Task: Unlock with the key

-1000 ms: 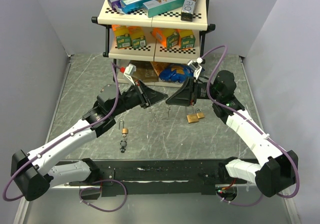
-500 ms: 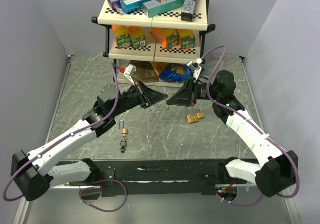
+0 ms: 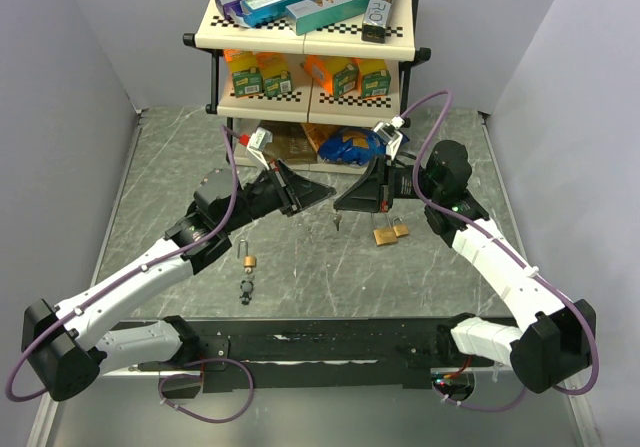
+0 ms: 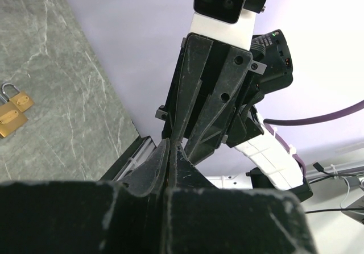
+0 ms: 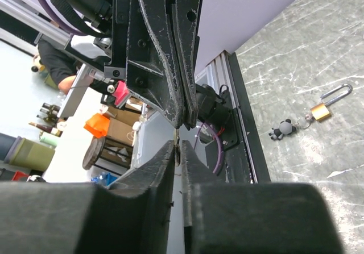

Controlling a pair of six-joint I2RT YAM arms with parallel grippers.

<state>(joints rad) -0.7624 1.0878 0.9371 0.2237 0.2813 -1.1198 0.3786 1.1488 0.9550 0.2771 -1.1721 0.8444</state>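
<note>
My two grippers meet tip to tip in mid-air over the table's middle. My right gripper [image 3: 342, 202] [image 5: 178, 149] is shut on a thin metal key [image 5: 178, 146], and a small piece hangs below the tips [image 3: 336, 222]. My left gripper [image 3: 326, 196] [image 4: 169, 152] is shut, with its tips right against the right gripper's. I cannot tell whether it holds anything. Two brass padlocks [image 3: 390, 232] [image 4: 11, 111] lie together on the table below the right gripper. A third brass padlock [image 3: 248, 259] [image 5: 324, 109], on a chain with a small panda charm [image 3: 246, 290] [image 5: 283, 129], lies below the left arm.
A three-tier shelf [image 3: 310, 42] stands at the back, with boxes on top, juice cartons on the middle tier, and a blue bag [image 3: 350, 145] at the bottom. Grey walls enclose the table on the left and right. A black rail [image 3: 320, 342] runs along the near edge.
Both arms hold almost still. The small piece hanging below the meeting fingertips shows a little more clearly now.
</note>
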